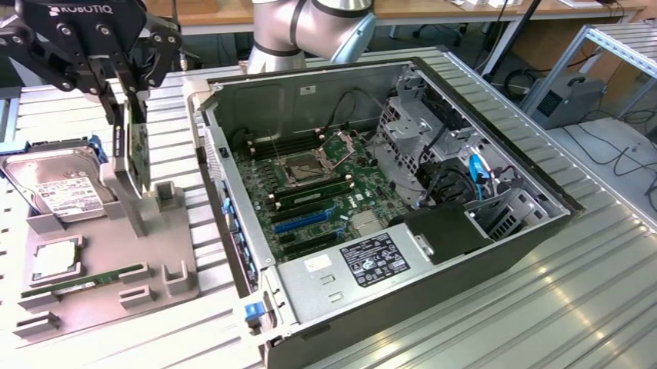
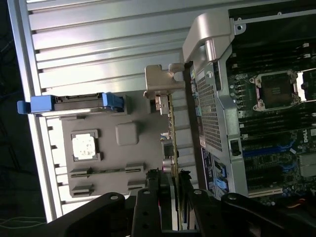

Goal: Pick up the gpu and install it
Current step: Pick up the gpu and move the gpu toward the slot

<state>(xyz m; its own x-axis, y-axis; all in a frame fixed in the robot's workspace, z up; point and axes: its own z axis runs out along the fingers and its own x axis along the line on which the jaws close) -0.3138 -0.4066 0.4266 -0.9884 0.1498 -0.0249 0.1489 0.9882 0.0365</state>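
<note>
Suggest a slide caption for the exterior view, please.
Gripper closed on the upright gpu at the grey parts tray, beside the open computer case.

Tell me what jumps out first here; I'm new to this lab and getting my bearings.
The open computer case sits in the middle of the exterior view, motherboard exposed. At that view's left, the gripper clamps the gpu upright over a grey tray, beside a hard drive.
</note>
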